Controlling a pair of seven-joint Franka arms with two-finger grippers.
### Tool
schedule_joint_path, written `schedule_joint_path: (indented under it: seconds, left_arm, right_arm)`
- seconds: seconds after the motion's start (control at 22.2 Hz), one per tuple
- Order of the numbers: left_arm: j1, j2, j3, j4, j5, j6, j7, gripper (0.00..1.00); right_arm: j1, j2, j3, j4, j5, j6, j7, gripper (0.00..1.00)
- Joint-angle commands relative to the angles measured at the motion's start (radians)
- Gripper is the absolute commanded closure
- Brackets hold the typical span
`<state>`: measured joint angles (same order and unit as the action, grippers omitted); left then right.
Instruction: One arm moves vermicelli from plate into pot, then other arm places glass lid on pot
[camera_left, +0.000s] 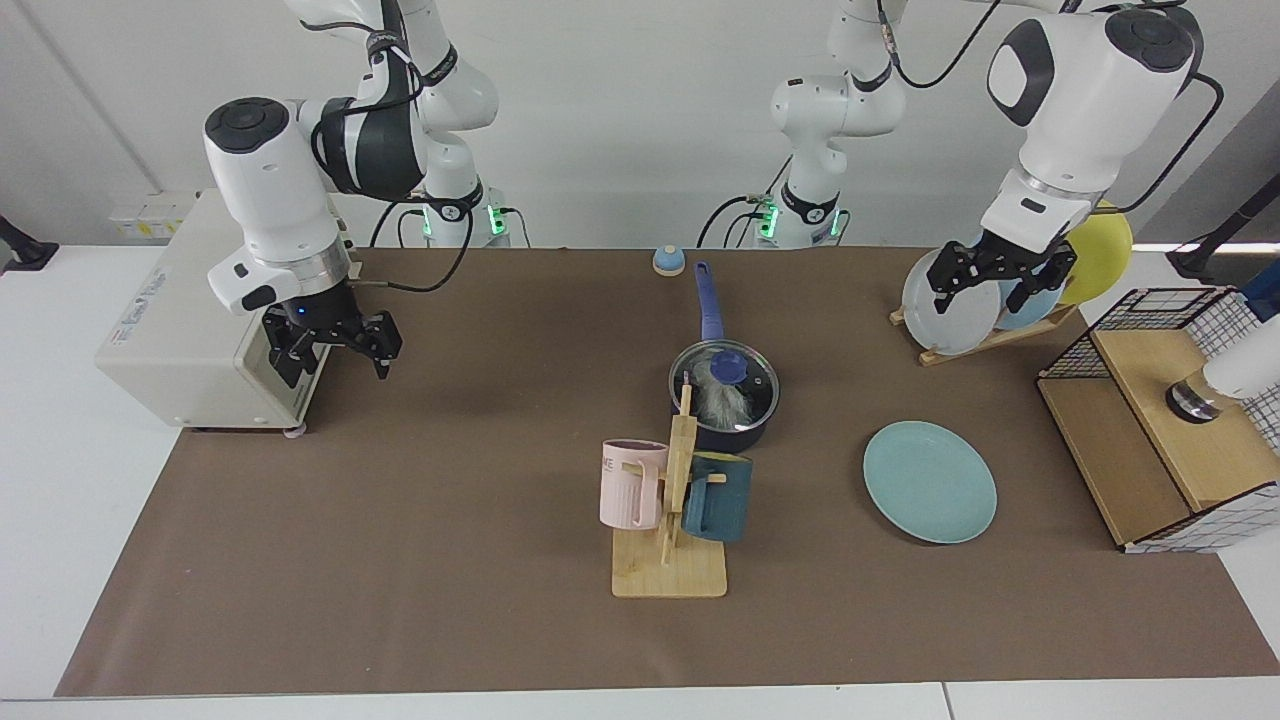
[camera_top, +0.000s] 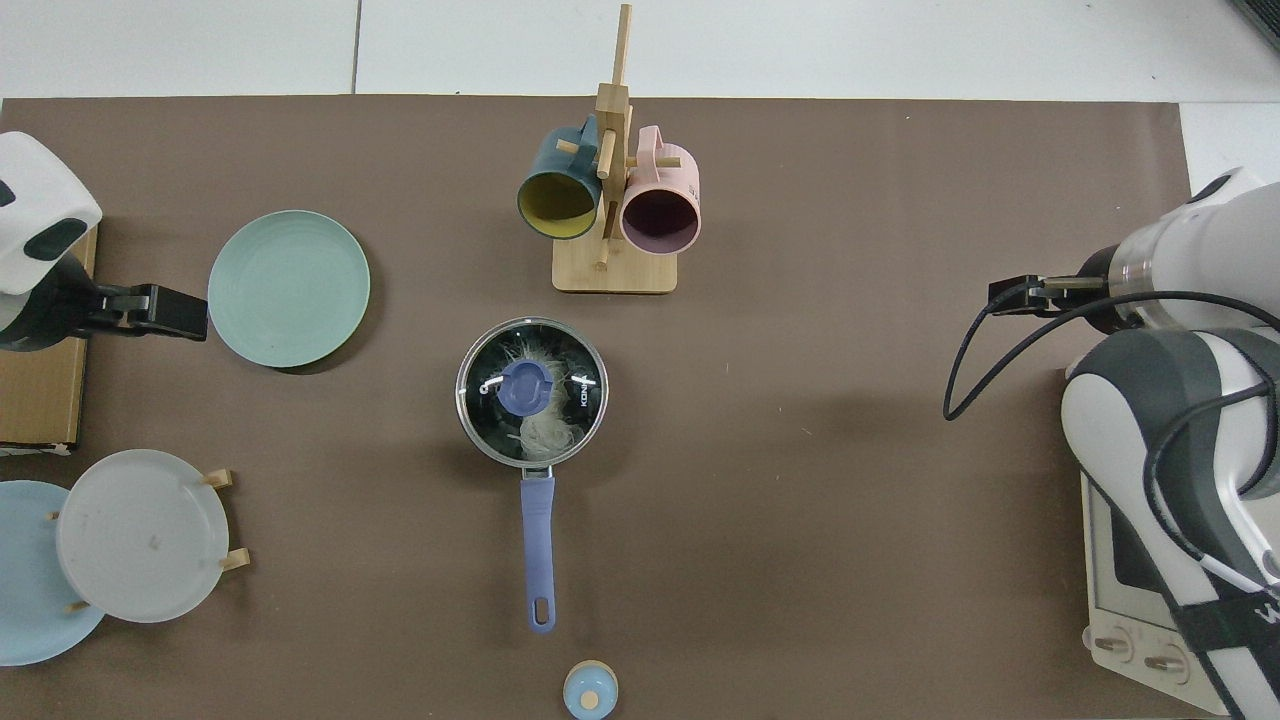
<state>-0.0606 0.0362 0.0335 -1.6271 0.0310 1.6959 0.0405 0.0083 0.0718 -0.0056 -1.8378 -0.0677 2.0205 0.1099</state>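
Nearest the facing camera stands a wooden mug rack (camera_left: 668, 520) carrying a pink mug (camera_left: 630, 484) and a teal mug (camera_left: 716, 497). Just behind it sits the pot (camera_left: 724, 396), with the glass lid (camera_left: 725, 382) seated on its rim and the vermicelli (camera_left: 722, 403) showing white through the glass. The plate (camera_left: 930, 481) lies bare, well off toward the left gripper's side of the pot. Both steps look done.

The right gripper (camera_left: 331, 345) hangs with its fingers spread and nothing between them, well away from the pot and just in front of the toaster oven (camera_left: 220, 305). The left gripper (camera_left: 1000, 276) is likewise spread and empty, hovering close before the grey plate (camera_left: 945, 288) in a wooden dish rack (camera_left: 985, 335), with the teal plate below and nearer the camera than it. That arm waits.

The remaining risks are probably small. The right gripper sits close to the oven's front, so a careless swing could knock it. The left gripper could clip the racked plates if it dropped or drifted back. The lid appears level; were it off-centre, a bump to the table might slide it.

A brown mat (camera_left: 450, 520) covers the white table (camera_left: 60, 480). A wire-and-wood basket (camera_left: 1170, 420) stands beyond the left gripper's outer side. A small blue knob-like object (camera_left: 668, 260) rests at the mat's far edge, before a plain white wall (camera_left: 640, 90).
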Motion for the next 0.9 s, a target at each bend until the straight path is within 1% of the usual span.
schedule_joint_path:
  seconds: [0.0, 0.14, 0.36, 0.68, 0.86]
  left_arm:
    - [-0.001, -0.016, 0.002, -0.01, -0.005, -0.002, 0.004, 0.0]
    - [-0.001, -0.016, 0.002, -0.011, -0.005, -0.002, 0.004, 0.0]
    - [-0.001, -0.016, 0.002, -0.01, -0.005, -0.002, 0.004, 0.0]
    - [-0.001, -0.016, 0.002, -0.011, -0.005, -0.002, 0.004, 0.0]
    - [-0.001, -0.016, 0.002, -0.011, -0.005, -0.002, 0.004, 0.0]
  right_arm:
    - [-0.011, -0.009, 0.016, 0.037, 0.026, -0.077, -0.049, 0.01]
    - [-0.016, -0.018, 0.016, 0.051, 0.048, -0.086, -0.05, 0.01]
    - [-0.018, -0.043, 0.016, 0.051, 0.051, -0.141, -0.05, 0.01]
    - [-0.019, -0.055, 0.016, 0.049, 0.051, -0.172, -0.056, 0.01]
    - [-0.019, -0.055, 0.015, 0.051, 0.092, -0.172, -0.072, 0.01]
